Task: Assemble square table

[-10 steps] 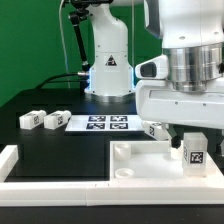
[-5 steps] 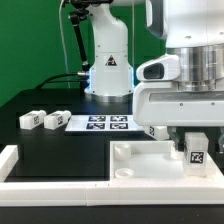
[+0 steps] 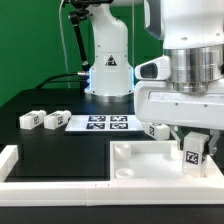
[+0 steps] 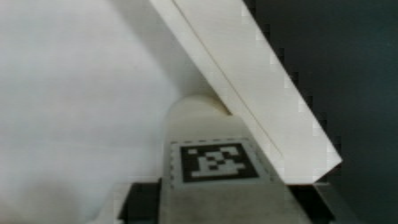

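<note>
The gripper [image 3: 193,146] is clamped on a tagged leg [image 3: 194,157], holding it upright in the square slab's corner. The slab lies at the tabletop's near edge, toward the exterior view's right. A second leg [image 3: 32,119] and a third leg [image 3: 57,120] sit side by side near the opposite edge.

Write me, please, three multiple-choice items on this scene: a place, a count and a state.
1. The held leg is: A in the slab's corner; B on the black mat; C beside the arm's base.
2. Count of loose legs at the exterior view's left of the marker board: A one; B two; C four.
3. The pincer is: A open; B shut on the leg; C out of view.
A: the leg stands in the slab's corner. B: two lie there. B: the wrist view shows it clamping the leg.
</note>
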